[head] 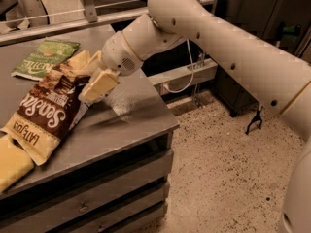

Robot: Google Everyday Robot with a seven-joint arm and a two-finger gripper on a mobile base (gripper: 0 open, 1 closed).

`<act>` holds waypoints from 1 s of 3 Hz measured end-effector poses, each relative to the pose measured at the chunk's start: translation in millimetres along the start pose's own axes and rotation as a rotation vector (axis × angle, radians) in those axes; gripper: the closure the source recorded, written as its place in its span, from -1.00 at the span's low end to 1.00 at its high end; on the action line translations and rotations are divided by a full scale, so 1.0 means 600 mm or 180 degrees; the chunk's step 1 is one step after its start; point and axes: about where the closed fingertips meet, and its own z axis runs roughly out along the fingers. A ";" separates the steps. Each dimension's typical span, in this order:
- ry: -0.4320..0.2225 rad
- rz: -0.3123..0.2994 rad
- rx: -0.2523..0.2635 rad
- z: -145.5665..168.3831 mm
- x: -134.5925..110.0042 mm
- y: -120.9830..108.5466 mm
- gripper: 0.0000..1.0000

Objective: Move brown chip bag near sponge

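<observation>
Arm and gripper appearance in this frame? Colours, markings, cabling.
Arm: smooth off-white rounded tubes, small dark holes along them, thin tan bands at the joints, a vent grille on the wrist, no cables showing on it. Gripper, at the top end of the brown chip bag: flat cream-yellow fingers.

Two chip bags lie here: one brown chip bag (pixel 48 113) and one green chip bag (pixel 43 57). One sponge (pixel 10 161). One table (pixel 136 110). One arm (pixel 218 38) bears one gripper (pixel 80 80), clamped on the brown chip bag's upper end.
</observation>
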 end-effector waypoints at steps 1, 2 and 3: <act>0.0047 -0.0012 0.0030 -0.011 0.005 0.000 -1.00; 0.0123 -0.0016 0.0084 -0.031 0.014 -0.001 -1.00; 0.0290 0.0006 0.0240 -0.083 0.038 -0.005 -1.00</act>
